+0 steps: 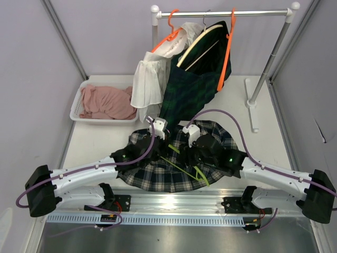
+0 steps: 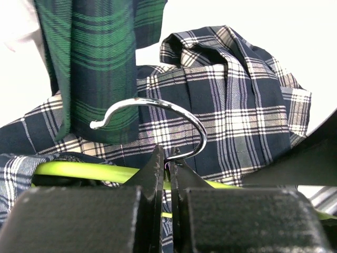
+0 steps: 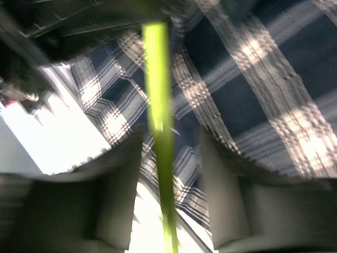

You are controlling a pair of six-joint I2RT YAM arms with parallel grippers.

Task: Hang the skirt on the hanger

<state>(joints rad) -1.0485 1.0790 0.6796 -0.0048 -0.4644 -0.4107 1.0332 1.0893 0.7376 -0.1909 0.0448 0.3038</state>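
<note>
A navy and white plaid skirt [image 1: 158,174] lies spread on the table in front of the arms; it also shows in the left wrist view [image 2: 247,116] and the right wrist view [image 3: 274,95]. A lime-green hanger [image 1: 184,167] with a metal hook [image 2: 158,105] lies across it. My left gripper [image 2: 169,158] is shut on the base of the hook, at the hanger's neck. My right gripper [image 3: 169,158] is open, its fingers either side of the green hanger arm [image 3: 158,105], over the skirt.
A clothes rail [image 1: 226,13] at the back holds a dark green plaid garment [image 1: 195,79] on a cream hanger and a white blouse [image 1: 150,79] on an orange hanger. A white basket [image 1: 78,108] with pink cloth stands at the back left. The rail's foot [image 1: 253,105] rests on the right.
</note>
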